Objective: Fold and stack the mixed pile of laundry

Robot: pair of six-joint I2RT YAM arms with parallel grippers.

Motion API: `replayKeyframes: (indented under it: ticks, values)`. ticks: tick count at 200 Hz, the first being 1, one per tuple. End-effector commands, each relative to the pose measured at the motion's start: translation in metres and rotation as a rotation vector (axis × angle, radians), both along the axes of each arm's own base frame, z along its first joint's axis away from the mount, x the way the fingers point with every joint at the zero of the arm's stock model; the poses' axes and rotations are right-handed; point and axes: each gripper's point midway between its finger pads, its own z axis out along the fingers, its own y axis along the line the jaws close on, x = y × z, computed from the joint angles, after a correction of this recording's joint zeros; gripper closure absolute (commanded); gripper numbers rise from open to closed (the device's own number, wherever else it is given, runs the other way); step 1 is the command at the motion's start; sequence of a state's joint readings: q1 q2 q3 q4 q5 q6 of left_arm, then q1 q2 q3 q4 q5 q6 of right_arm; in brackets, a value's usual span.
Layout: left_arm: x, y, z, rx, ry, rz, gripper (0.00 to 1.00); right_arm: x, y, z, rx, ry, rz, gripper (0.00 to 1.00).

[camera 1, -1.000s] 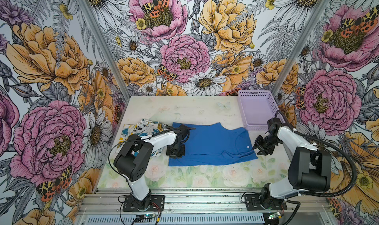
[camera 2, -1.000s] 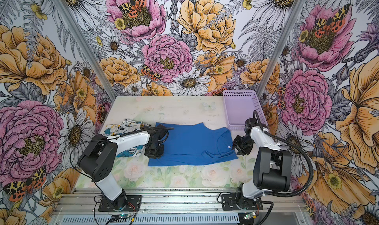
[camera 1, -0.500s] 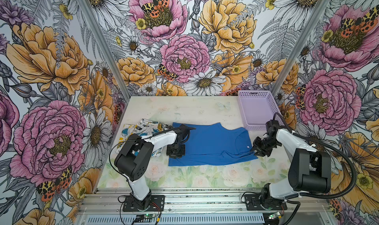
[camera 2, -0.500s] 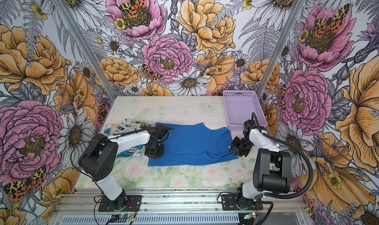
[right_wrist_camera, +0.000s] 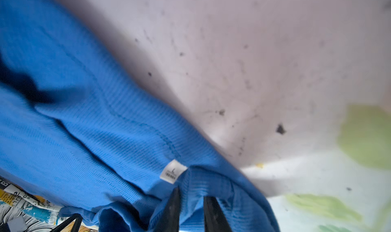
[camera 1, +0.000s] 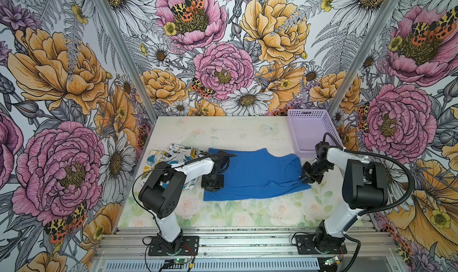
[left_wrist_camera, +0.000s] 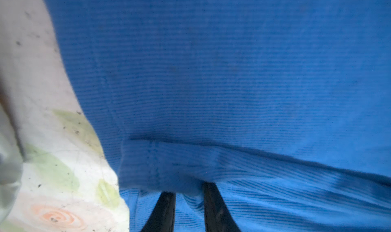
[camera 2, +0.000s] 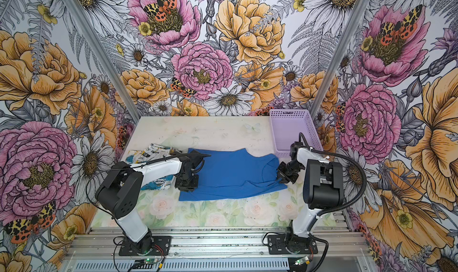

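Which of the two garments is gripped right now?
The plain royal blue T-shirt, pinched at one end by the left gripper, with the right gripper part open at the other end; the white newspaper-print garment lies ungripped beside it.

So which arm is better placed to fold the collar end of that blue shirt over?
The right, probably: the right pincer is part open at the blue shirt's collar end, beside the white tag; the left pincer grips the opposite end.

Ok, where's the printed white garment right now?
In both top views the printed white garment lies on the left side of the table, partly under the left arm, just left of the blue T-shirt.
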State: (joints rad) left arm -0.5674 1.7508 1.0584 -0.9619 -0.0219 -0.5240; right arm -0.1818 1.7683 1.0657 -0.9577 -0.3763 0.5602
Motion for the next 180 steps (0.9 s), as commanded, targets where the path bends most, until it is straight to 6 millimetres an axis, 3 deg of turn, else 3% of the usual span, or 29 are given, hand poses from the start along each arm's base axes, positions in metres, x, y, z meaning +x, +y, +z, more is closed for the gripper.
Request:
replayKeyframes:
  ticks: [1, 36, 81, 112, 138, 180]
  values:
    - [-0.004, 0.010, -0.022, 0.069, 0.019, 0.001, 0.75, 0.014, -0.008, -0.002, -0.015, -0.026, -0.003, 0.72]
    - [-0.003, 0.012, -0.022, 0.078, 0.013, 0.005, 0.75, 0.015, -0.011, 0.001, -0.022, -0.033, -0.009, 0.63]
    - [0.007, 0.005, 0.000, 0.064, -0.057, 0.005, 0.75, 0.010, -0.018, 0.045, -0.078, -0.100, 0.008, 0.59]
    - [0.013, -0.009, 0.014, 0.041, -0.101, -0.015, 0.70, -0.008, -0.010, 0.060, -0.072, -0.104, 0.031, 0.58]
    - [0.014, -0.019, 0.022, 0.023, -0.130, -0.027, 0.65, -0.022, 0.004, 0.049, -0.034, -0.083, 0.044, 0.63]
    - [0.017, -0.033, 0.029, 0.015, -0.161, -0.057, 0.64, -0.011, 0.004, 0.028, -0.045, -0.100, 0.060, 0.73]
